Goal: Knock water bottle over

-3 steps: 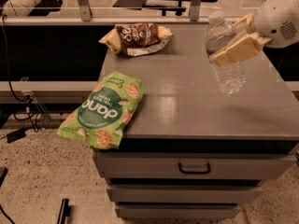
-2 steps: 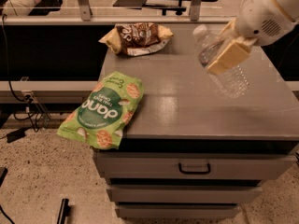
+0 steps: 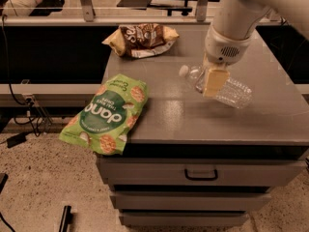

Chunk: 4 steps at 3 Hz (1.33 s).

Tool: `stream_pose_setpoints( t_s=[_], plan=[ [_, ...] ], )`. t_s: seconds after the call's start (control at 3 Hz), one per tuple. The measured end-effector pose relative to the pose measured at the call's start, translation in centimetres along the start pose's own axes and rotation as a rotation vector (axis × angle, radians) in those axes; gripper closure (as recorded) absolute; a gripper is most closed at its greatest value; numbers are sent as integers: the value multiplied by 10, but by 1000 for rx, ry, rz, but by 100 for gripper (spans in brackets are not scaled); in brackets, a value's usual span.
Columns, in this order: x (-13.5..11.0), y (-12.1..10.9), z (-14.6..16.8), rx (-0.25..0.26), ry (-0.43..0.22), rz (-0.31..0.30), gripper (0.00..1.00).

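The water bottle [image 3: 231, 92] is held tilted in my gripper above the grey cabinet top [image 3: 212, 120], its white cap [image 3: 183, 71] pointing left and its clear ribbed base to the right. My gripper [image 3: 213, 81] hangs from the white arm closed on the bottle's upper middle and hides the label. Its tan finger pad [image 3: 215, 81] lies across the bottle.
A green chips bag [image 3: 108, 111] hangs over the cabinet's front left corner. A brown snack bag [image 3: 142, 38] lies at the back. Drawers with a handle [image 3: 201, 174] are below. Chairs and a rail stand behind; cables lie on the floor at left.
The arm moved down with the bottle in its grip. The bottle went from tilted to nearly level above the cabinet top, cap to the left.
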<state>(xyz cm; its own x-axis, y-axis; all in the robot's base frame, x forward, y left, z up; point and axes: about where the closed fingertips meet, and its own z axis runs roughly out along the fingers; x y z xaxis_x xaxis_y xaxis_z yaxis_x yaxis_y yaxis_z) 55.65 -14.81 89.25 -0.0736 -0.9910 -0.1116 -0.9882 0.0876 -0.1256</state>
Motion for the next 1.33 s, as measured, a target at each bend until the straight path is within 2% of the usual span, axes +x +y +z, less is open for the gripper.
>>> stream_pose_setpoints(
  t_s=[0.33,0.67,1.33],
  plan=[
    [37,-15,30,30,262,13,74],
    [65,-25,40,58,414,29,51],
    [71,-29,37,81,433,30,4]
  ],
)
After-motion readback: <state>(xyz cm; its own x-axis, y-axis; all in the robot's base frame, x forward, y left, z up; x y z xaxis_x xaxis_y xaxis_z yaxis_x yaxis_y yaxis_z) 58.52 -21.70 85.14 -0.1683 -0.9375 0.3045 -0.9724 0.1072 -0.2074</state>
